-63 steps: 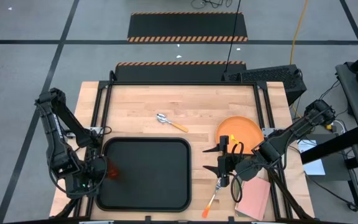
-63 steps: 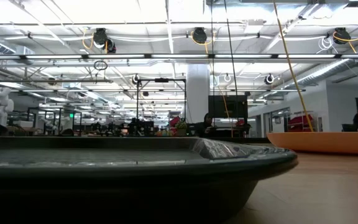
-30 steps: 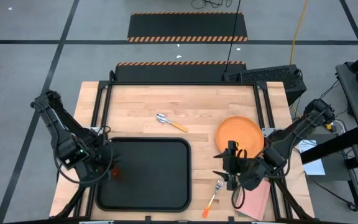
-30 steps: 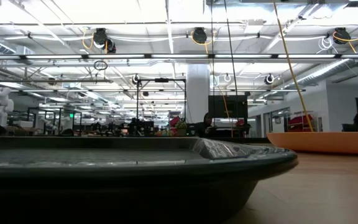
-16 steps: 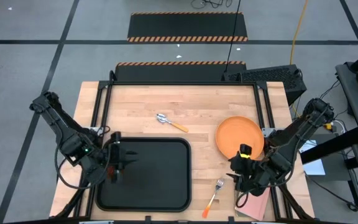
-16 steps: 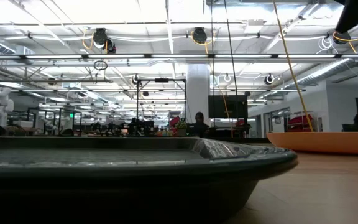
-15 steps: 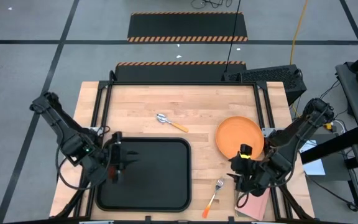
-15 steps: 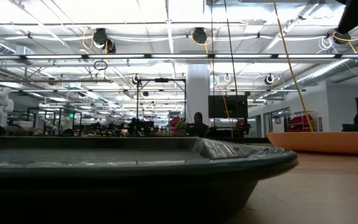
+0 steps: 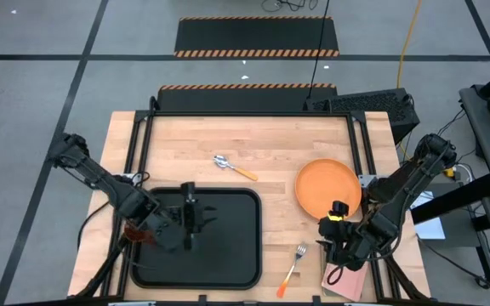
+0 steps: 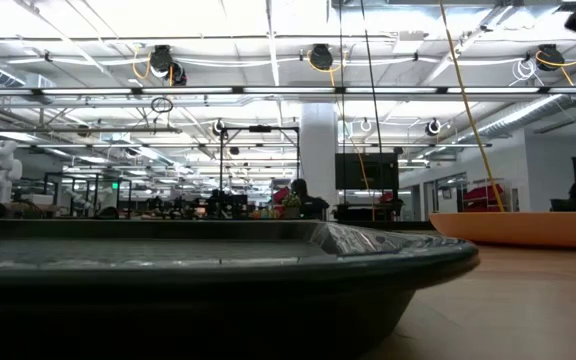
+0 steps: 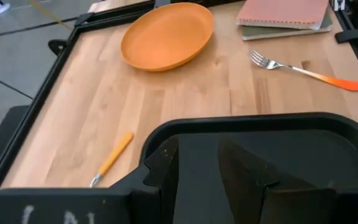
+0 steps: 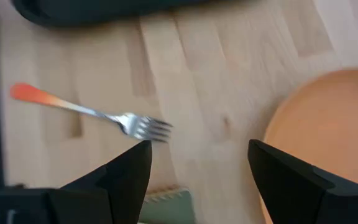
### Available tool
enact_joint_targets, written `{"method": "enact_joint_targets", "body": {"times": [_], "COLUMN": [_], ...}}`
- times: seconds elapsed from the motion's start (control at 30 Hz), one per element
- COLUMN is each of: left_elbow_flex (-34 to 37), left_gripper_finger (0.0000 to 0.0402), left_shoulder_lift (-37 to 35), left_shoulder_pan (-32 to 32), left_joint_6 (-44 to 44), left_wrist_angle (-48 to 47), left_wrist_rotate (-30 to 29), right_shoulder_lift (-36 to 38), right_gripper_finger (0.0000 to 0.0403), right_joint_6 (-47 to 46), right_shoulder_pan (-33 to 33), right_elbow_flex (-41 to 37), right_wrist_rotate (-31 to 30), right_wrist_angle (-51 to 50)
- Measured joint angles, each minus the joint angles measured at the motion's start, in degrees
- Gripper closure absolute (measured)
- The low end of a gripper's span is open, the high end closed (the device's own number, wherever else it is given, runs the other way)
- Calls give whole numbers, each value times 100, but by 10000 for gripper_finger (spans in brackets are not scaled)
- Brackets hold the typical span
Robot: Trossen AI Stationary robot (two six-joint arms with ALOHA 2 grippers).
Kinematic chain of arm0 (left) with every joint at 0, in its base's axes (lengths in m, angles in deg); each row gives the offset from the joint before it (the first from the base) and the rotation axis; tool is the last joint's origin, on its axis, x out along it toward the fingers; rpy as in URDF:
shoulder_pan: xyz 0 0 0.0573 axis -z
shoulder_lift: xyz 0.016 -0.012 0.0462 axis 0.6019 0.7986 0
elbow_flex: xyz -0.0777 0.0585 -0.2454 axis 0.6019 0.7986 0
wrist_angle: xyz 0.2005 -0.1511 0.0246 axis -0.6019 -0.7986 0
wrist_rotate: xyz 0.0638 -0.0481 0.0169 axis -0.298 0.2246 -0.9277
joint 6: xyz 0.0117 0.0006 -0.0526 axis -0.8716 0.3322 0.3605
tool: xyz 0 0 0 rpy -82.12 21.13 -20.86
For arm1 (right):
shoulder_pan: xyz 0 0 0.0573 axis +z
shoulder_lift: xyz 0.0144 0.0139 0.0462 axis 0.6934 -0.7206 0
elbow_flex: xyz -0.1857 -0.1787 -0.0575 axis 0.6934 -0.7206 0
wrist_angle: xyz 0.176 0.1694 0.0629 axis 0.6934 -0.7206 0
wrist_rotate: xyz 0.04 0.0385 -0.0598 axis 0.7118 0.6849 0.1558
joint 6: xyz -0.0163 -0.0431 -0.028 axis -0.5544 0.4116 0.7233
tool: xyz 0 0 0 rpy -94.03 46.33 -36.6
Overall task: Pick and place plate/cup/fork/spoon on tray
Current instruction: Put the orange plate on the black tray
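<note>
While the left claw (image 9: 196,218) hangs over the middle of the black tray (image 9: 236,255), its fingers spread and holding nothing, the cup (image 9: 134,230) sits behind it, near the tray's left rim and partly hidden under the arm. That reads as a cup already delivered, with the released claw now pointed out across the tray toward what is left on the table (image 9: 270,140).

The left wrist view shows what lies ahead of this claw: the spoon (image 11: 112,158) just off the tray's edge on the bare wood, the orange plate (image 11: 167,35) farther out, and the fork (image 11: 303,70) off to the other side, near the pink notebook (image 11: 284,14). None of the three touches the tray, so most of the task seems yet to be done.

The right claw (image 9: 337,228) hovers at the table's right front, released and empty. The plate's rim (image 12: 328,143) lies ahead of one finger and the fork's tines (image 12: 143,127) ahead of the other, with bare wood between. Placed like this, it could go for either item; which one it is meant for cannot be told.

The low view shows only the tray's raised rim (image 10: 268,262) and the plate's edge (image 10: 528,230) beyond it.
</note>
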Motion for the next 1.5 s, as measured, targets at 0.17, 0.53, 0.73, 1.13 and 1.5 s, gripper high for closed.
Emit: {"method": "enact_joint_targets", "body": {"times": [0.17,0.53,0.73,1.13,1.5], "left_elbow_flex": [4,7,9,9,6], "left_gripper_finger": [286,286,286,286,286], "left_shoulder_lift": [274,725,986,1167,1528], "left_shoulder_pan": [-252,-649,-788,-882,-857], "left_joint_6": [-338,-1093,-1231,-1206,-1319], "left_wrist_angle": [432,1306,1496,1574,2008], "left_wrist_rotate": [542,1353,1632,1751,1790], "right_shoulder_lift": [0,0,0,0,11], "right_gripper_finger": [145,145,145,208,378], "right_joint_6": [-221,-53,-287,-160,-46], "right_shoulder_pan": [0,0,0,-95,-243], "right_elbow_flex": [-399,-973,-1445,-2063,-2532], "right_wrist_rotate": [28,320,332,736,1061], "right_wrist_angle": [-1,51,47,168,868]}}
